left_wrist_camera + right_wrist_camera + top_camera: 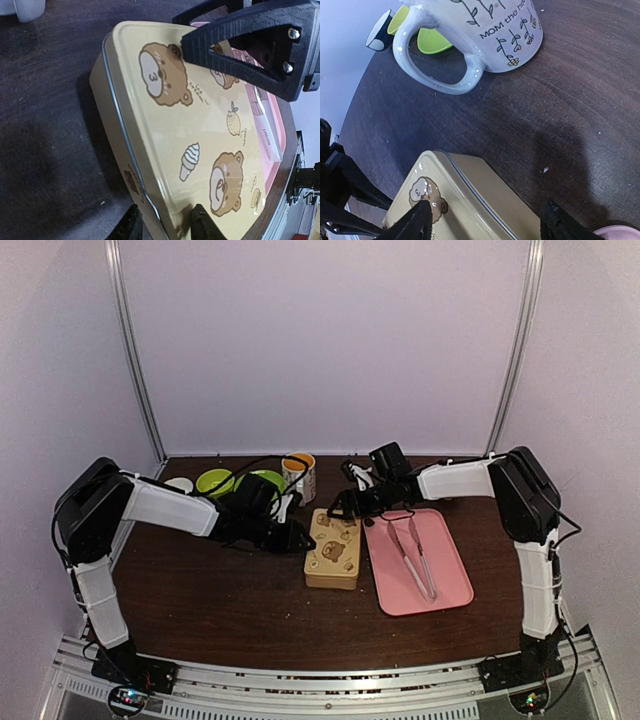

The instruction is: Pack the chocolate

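Top external: chocolate not discernible in any view, so its lie and axis cannot be told. Mid table (220, 600) sits bear-printed tin (333, 562), lid on, long axis near-to-far, just left of pink tray (450, 590) bearing tongs (412, 552). At tin's rim, left end effector (165, 225) part-closed, fingers straddling edge; whether gripping, cannot tell. Over tin's far end, right end effector (487, 222) spread wide, holding nothing.

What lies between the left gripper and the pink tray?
The bear-printed tin lies between the left gripper and the pink tray, as the top external view shows.
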Robot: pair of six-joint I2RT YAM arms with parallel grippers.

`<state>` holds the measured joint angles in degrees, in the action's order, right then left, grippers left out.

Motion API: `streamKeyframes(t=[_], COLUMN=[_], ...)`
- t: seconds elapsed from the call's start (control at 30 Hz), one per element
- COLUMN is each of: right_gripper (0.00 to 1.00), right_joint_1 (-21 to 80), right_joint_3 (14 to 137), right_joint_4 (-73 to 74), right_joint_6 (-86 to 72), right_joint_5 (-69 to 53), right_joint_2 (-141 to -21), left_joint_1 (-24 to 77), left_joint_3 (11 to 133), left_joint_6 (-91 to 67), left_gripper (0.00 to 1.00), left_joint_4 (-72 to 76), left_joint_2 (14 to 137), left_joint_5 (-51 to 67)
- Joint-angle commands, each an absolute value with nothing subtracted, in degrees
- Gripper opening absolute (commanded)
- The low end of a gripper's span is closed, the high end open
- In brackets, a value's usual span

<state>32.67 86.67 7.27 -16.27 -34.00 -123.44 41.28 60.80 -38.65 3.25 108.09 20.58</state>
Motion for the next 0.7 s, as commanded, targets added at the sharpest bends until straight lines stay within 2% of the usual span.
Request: streamKeyframes(t=[0.0,0.17,0.3,0.47,0.67], right_gripper=[0.71,0.60,0.57,0.46,0.39], right_joint_1=[32.4,32.4,32.4,32.6,33.8], right_joint_3=[86.8,81.9,72.8,63.7,55.1], right_joint_4=[11.1,11.6,5.8,-1.2,-9.0], right_joint_6=[-13.8,-12.1,-15.9,-23.0,-29.8], right_joint_5=[-39.8,-43.8,-45.3,-44.4,-42.9], right_joint_2=[-123.5,-120.0,-114.9,-110.1,-106.7], left_joint_1=[40.6,40.6,40.6,40.7,41.0], left_joint_3=[61.9,62.4,62.7,62.8,62.7], left_joint_6=[-36.4,-34.8,-33.9,-33.4,-32.9], left_gripper=[0.34,0.34,0.34,0.34,0.34], left_joint_4=[0.9,-0.6,-1.5,-1.8,-1.9], left_joint_2=[109.7,109.8,109.9,110.1,110.3], left_joint_5=[19.4,19.5,19.6,20.4,21.1])
